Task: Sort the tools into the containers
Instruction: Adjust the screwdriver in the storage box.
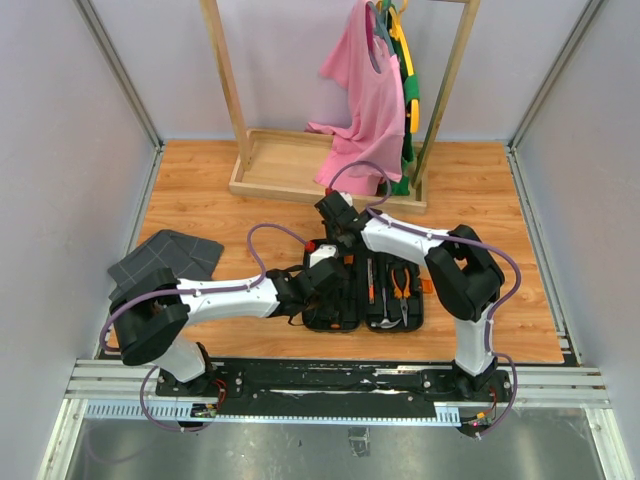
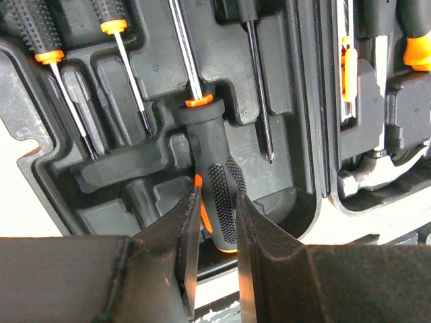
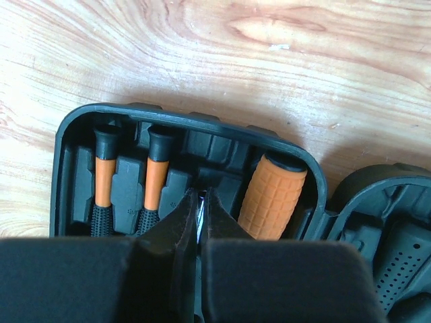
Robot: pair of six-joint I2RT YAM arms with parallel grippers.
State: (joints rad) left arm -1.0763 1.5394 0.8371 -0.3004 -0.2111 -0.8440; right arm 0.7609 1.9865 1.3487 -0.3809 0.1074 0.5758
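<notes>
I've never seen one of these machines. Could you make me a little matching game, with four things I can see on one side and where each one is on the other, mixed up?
Things:
1. black-and-orange screwdriver handle
2. ribbed orange grip
3. pink shirt
4. grey grid fabric

Places:
A. hanging on the wooden rack
B. lying on the wooden tabletop, left of the tool case
C. gripped by the left tool
D. in the tool case's corner slot, not gripped

Pairs: 1-C, 2-D, 3-A, 4-B
</notes>
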